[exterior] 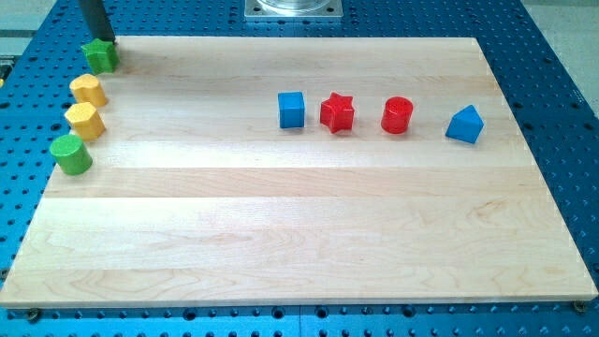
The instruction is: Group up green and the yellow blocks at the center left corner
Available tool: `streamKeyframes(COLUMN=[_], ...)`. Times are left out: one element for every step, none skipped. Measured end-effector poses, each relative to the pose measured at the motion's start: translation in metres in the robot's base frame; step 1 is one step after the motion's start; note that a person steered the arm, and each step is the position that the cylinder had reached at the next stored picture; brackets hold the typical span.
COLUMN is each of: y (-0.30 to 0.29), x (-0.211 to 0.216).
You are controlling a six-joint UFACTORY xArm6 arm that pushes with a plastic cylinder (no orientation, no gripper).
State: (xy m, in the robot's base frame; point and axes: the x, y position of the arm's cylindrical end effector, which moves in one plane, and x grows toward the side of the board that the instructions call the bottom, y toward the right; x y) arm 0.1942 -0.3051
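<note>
A green star block (100,56) lies at the board's top left corner. My tip (100,41) stands right behind it, at its top edge, touching or nearly so. Below it along the left edge lie a yellow block (89,90), a yellow hexagon block (84,120) and a green cylinder (71,153), in a close column running down the view's left.
A row across the upper middle holds a blue cube (292,109), a red star (337,112), a red cylinder (397,115) and a blue triangular block (465,124). The wooden board (299,234) rests on a blue perforated table. A metal mount (294,8) sits at the view's top.
</note>
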Motion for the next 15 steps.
streamKeyframes(y=[0.000, 0.000, 0.000, 0.000, 0.000, 0.011, 0.021, 0.030, 0.035, 0.035, 0.030, 0.002, 0.001, 0.001, 0.005], x=[0.000, 0.011, 0.013, 0.013, 0.045, 0.092, 0.116, 0.140, 0.155, 0.154, 0.122, 0.119, 0.134, 0.197, 0.209])
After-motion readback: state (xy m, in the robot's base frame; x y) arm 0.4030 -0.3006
